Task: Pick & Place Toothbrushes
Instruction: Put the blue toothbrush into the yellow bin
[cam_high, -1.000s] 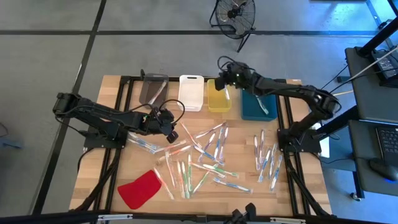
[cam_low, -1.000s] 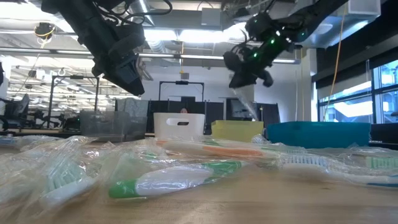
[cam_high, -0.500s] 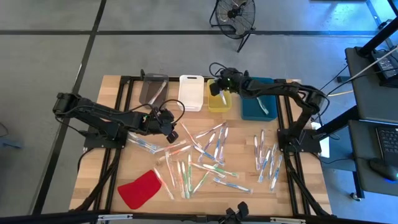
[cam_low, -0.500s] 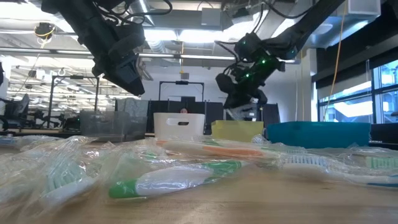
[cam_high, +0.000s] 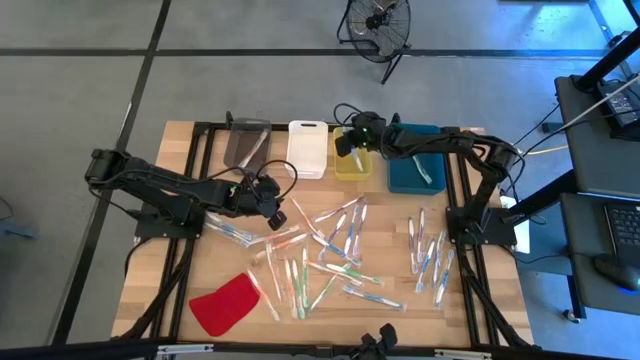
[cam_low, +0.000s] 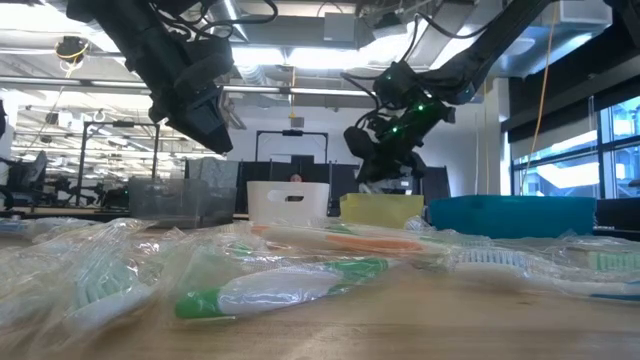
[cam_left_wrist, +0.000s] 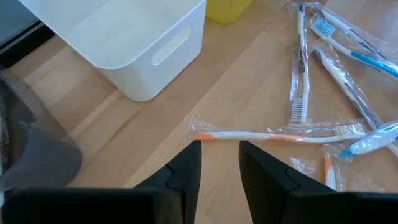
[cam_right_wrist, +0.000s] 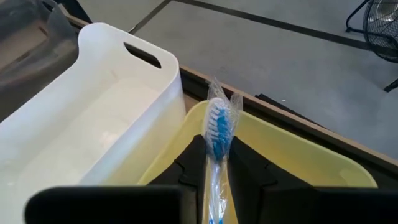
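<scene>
Many wrapped toothbrushes (cam_high: 335, 250) lie scattered flat on the wooden table, with a second cluster (cam_high: 430, 255) to the right. My right gripper (cam_high: 348, 146) is over the yellow bin (cam_high: 353, 166), shut on a blue-bristled toothbrush (cam_right_wrist: 217, 127) in a clear wrapper. In the low view this gripper (cam_low: 375, 168) hangs just above the bin's rim (cam_low: 380, 200). My left gripper (cam_high: 278, 212) hovers open above the table near the white bin (cam_high: 307, 150). Nothing is between its fingers (cam_left_wrist: 220, 152), and an orange-tipped toothbrush (cam_left_wrist: 273, 133) lies just beyond them. My right gripper pinches the toothbrush's wrapped shaft just behind the head (cam_right_wrist: 216, 163) between its two fingers. The fingers slant down from the table's right side and lie along the brush. The bristle head (cam_right_wrist: 218, 121) sticks out past the fingertips, clear of the yellow bin below.
Along the far edge stand a clear grey bin (cam_high: 246, 142), the white bin, the yellow bin and a teal bin (cam_high: 415, 172) holding a toothbrush. A flat red piece (cam_high: 226, 303) lies at the near left. A fan (cam_high: 377, 25) stands on the floor beyond the table.
My right gripper has sunk toward the yellow bin and gone a little toward the table's left edge, carrying the blue-bristled toothbrush with it. Most of the drop came in the earlier half of the second.
</scene>
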